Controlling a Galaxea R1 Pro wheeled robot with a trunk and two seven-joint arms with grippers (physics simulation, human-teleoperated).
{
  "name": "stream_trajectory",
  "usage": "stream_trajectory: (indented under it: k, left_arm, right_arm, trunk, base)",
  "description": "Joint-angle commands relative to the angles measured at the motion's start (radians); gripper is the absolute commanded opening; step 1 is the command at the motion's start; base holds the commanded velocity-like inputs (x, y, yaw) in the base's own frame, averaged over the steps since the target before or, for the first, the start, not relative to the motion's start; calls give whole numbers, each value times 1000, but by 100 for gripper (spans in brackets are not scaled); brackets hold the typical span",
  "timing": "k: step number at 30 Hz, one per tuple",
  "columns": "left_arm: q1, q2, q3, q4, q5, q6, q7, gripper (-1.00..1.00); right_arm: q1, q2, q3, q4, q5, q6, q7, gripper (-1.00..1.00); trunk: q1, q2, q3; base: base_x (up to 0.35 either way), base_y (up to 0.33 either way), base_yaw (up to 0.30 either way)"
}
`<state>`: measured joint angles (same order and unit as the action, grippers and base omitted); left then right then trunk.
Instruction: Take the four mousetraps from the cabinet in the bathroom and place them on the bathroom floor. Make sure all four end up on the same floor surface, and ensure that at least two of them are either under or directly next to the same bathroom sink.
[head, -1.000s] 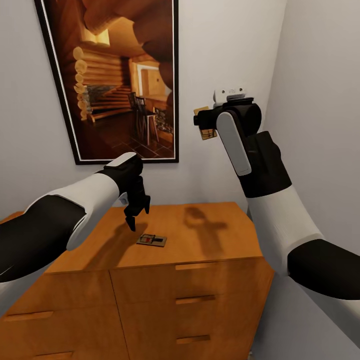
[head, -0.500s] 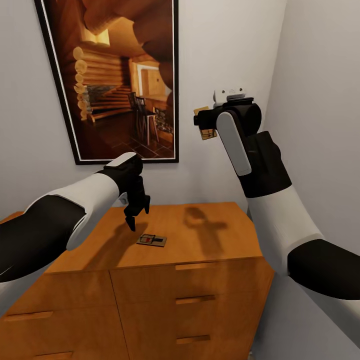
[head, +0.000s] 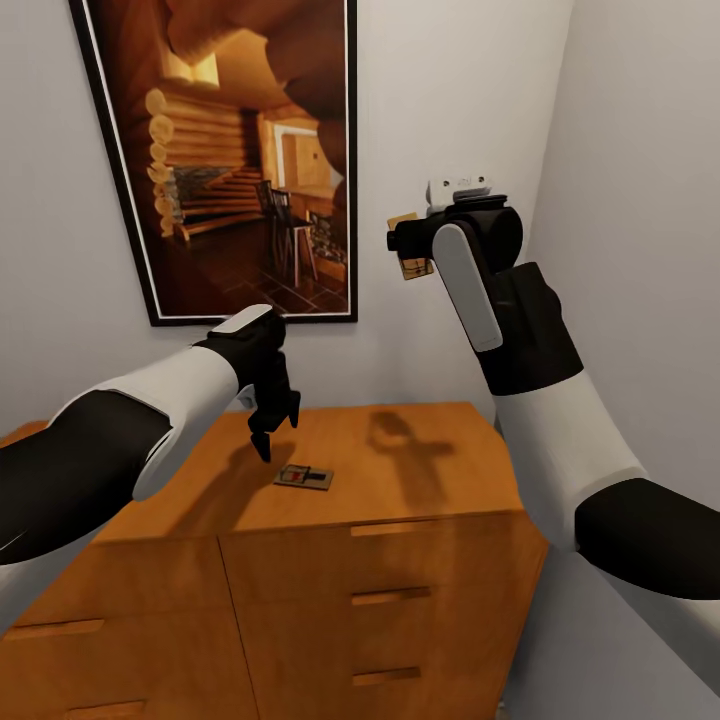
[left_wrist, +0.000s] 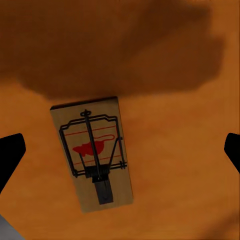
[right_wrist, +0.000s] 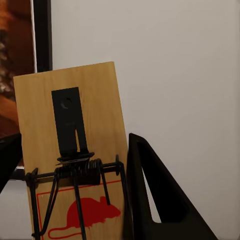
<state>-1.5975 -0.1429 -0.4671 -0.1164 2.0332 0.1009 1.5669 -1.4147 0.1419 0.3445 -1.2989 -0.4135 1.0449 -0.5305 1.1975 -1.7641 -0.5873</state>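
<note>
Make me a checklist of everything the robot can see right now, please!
Surface: the cabinet has an orange-brown wooden top; drawer fronts with bar handles below.
Job's things: one mousetrap lies flat on the cabinet top; a second mousetrap is held up in the air.
Clutter: nothing seen.
Grippers: the left claw hangs open above the lying mousetrap, not touching it; the right claw is raised and shut on the second mousetrap.
Cables: nothing seen.
Surroundings: a dark-framed log-cabin picture on the grey wall behind the cabinet; another plain wall on the right.
</note>
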Motion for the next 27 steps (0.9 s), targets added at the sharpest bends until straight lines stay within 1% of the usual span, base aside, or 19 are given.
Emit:
stream_trajectory:
  k: [1,2,10,25,27]
  left_arm:
    - [-1,0,-8,0,8,10,4,100]
    - [-1,0,-8,0,8,10,4,100]
    - [-1,0,-8,0,8,11,4,100]
    - [-1,0,-8,0,8,5,4,100]
    - [-1,0,-8,0,10,4,4,100]
  right_arm:
    - [-1,0,1,0,-12,2,-13,-100]
    - [-1,0,1,0,-12,2,-13,-100]
    - [-1,0,1,0,-12,2,-13,-100]
    - [-1,1,1,0,-12,2,-13,-100]
    - [-1,0,1,0,-12,2,-13,-100]
  trunk:
    - [4,-8,-4]
    - [8,-15,-7]
    - [8,-15,-7]
    - [65,-120,-54]
    - [65,-120,-54]
  base:
    - [0,0,0]
    - [0,0,0]
    - [0,0,0]
    - [0,0,0]
    - [0,0,0]
